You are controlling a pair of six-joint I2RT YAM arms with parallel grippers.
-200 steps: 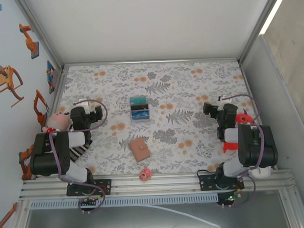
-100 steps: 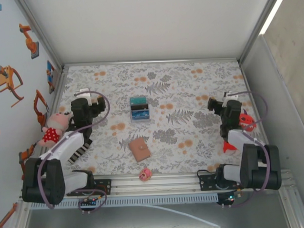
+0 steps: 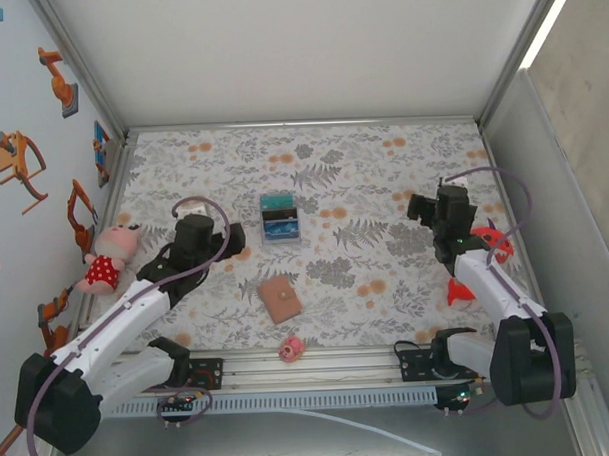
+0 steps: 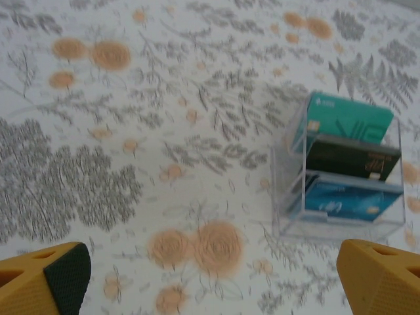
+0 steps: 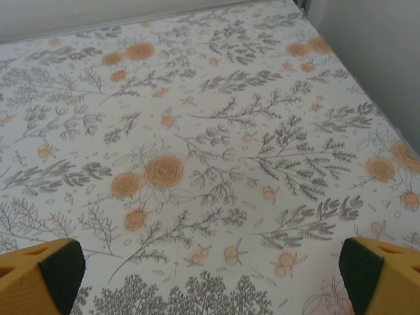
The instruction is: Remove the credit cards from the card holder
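Teal, black and blue credit cards (image 4: 351, 157) sit in the card holder (image 4: 291, 177), a small clear plastic stand with 3 steps. Each step has 1 card in it, and the tops of the cards stick up. The stand is on the flowery cloth (image 3: 383, 185), near the middle of the table and a bit toward the back.

The left claw (image 3: 233, 236) is well above the cloth, just to the left of the stand. It does not touch it. Its 2 yellow fingers (image 4: 39, 289) are spread as wide as they go, and nothing is between them. In the left wrist view the stand is ahead and off to the right, so the claw is not lined up with the cards.

The right claw (image 3: 416, 210) is well away, on the right side of the table. It is wide open too and holds nothing. It looks down at bare cloth.

A brown wallet (image 3: 280, 299) lies shut, closer to the arms than the stand. A little pink toy (image 3: 291, 348) is at the near edge. A soft pig doll (image 3: 105, 257) is by the left wall, and a red thing (image 3: 490, 240) is by the right arm.

I think the job has hardly begun. No card is out, so all 3 are left to take. The left claw is nearest, so it looks like the one to go first. It would need to move right, come over 1 card top and pinch it. The cards are thin and the stand looks light, so it may slide or tip.
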